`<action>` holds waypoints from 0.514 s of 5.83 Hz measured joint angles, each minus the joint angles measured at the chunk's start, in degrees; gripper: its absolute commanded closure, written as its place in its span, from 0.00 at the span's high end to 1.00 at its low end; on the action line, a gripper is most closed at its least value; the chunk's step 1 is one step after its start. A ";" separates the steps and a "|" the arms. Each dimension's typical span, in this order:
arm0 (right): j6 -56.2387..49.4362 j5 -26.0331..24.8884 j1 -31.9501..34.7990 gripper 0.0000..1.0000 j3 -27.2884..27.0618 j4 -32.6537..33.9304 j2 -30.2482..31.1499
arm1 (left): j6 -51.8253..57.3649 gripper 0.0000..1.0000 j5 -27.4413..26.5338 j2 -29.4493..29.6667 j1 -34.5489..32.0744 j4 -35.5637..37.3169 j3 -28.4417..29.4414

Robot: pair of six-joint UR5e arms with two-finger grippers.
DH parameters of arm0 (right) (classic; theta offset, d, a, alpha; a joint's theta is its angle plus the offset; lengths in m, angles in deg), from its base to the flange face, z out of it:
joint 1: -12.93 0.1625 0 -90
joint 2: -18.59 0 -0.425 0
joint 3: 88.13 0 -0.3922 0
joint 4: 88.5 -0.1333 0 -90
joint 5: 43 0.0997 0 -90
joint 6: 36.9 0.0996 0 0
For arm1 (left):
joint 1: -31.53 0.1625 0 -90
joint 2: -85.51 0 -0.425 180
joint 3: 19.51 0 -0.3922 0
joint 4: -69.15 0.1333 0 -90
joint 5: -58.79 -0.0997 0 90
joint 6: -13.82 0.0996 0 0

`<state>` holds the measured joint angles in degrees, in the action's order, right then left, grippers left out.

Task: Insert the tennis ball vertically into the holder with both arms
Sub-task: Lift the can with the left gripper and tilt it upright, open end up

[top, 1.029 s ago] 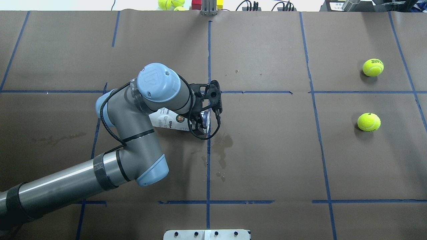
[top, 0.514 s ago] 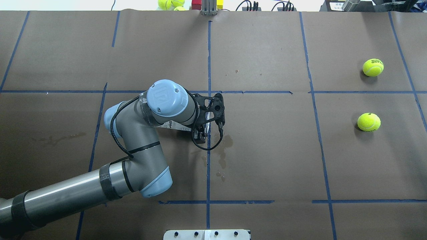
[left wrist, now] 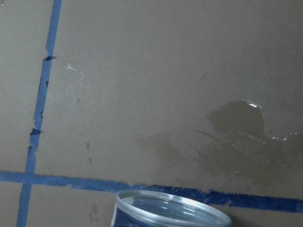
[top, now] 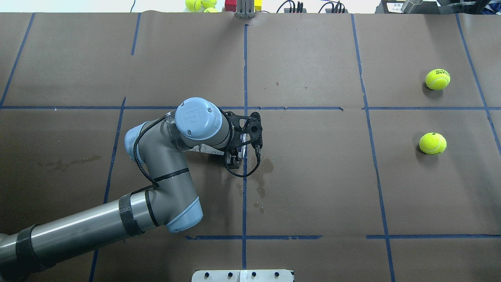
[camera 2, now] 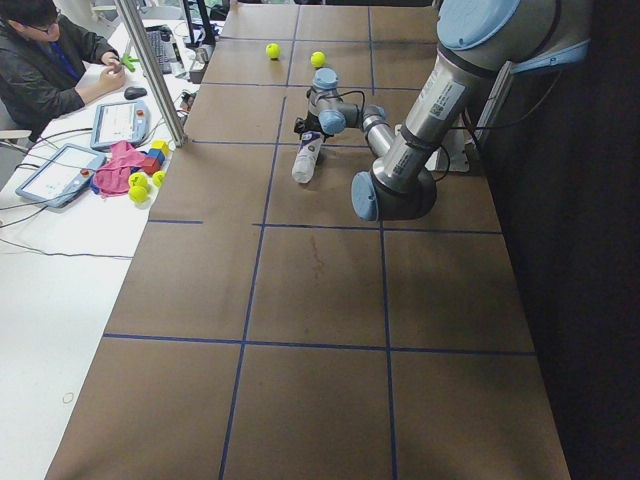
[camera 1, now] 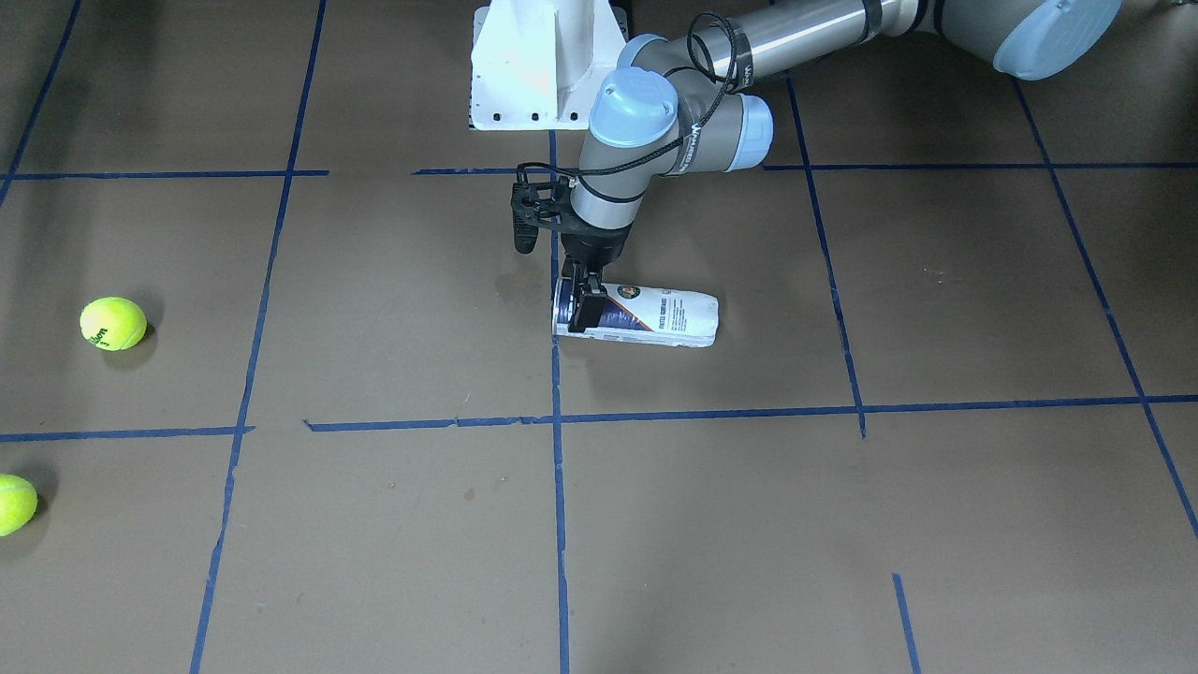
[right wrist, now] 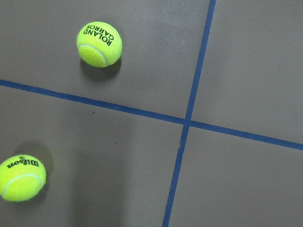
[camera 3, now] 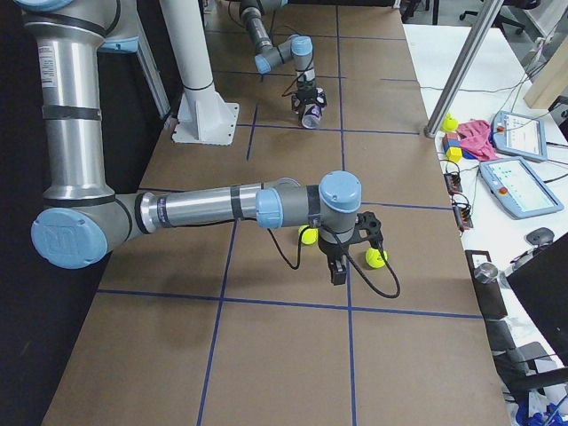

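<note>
Overhead exterior: brown paper (top: 313, 184) beneath holder (top: 203, 149).

Tennis ball (right wrist: 99, 43): "ROLAND GARROS", black print. Second tennis ball (right wrist: 21, 177): "Wilson" with numeral 3, black print.

Matt brown paper on the desk (top: 313, 188), one stain (left wrist: 236, 118) glistening wet; the holder (camera 1: 660, 316) shows clear glossy plastic; fuzzy felt tennis ball (right wrist: 99, 44); left arm (top: 74, 229), smooth satin metal.
</note>
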<state>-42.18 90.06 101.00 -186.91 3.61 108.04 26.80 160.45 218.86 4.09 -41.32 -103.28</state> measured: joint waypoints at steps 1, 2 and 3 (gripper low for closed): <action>0.00 0.00 0.00 1.00 -0.01 0.00 0.01 | 0.02 0.99 -0.23 0.08 0.15 -0.03 0.69; 0.00 0.00 0.00 1.00 -0.01 0.00 0.02 | 0.02 0.98 -0.60 0.12 0.52 -0.07 1.38; 0.00 0.00 0.00 1.00 -0.01 0.00 0.02 | 0.03 0.91 -1.53 0.14 1.13 -0.09 1.76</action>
<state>-42.18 90.07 101.00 -186.92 3.61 108.06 26.83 158.92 219.01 5.22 -41.41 -101.51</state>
